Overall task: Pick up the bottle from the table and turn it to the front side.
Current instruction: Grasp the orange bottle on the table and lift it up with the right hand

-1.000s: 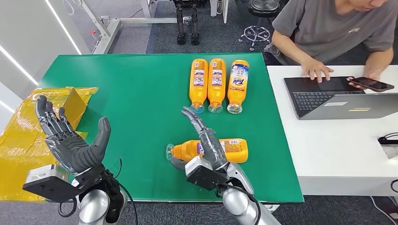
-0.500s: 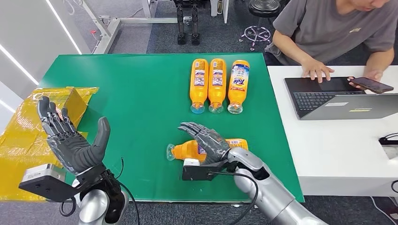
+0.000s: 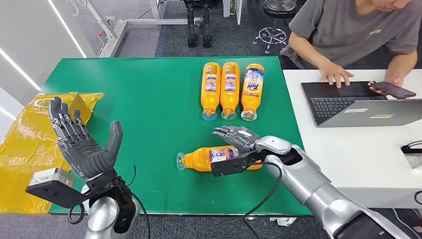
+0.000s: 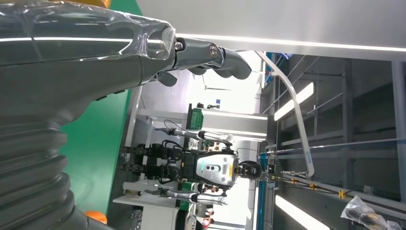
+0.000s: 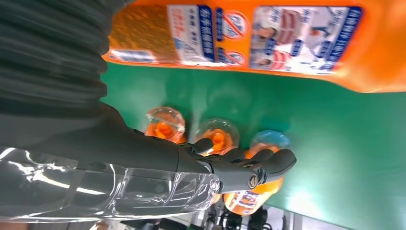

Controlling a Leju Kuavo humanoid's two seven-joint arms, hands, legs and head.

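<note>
Green table (image 3: pixel 149 99) fills my centre frame. Lower left: left hand (image 3: pixel 82 147) raised, fingers spread wide, empty. Lower centre: bottle (image 3: pixel 204 158) on its side; right hand (image 3: pixel 238 138) over it, fingers apart, grip unclear. Upper centre: three bottles (image 3: pixel 230 89) in row. Right: white desk (image 3: pixel 348 159), laptop (image 3: pixel 358 103), person (image 3: pixel 358 35) seated. Left: yellow wrapped boxes (image 3: pixel 25 134).

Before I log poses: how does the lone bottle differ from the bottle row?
The lone bottle lies crosswise near the right hand; the row bottles lie lengthwise at the table's far side. It is alone; they lie side by side. All are orange, lying flat.
</note>
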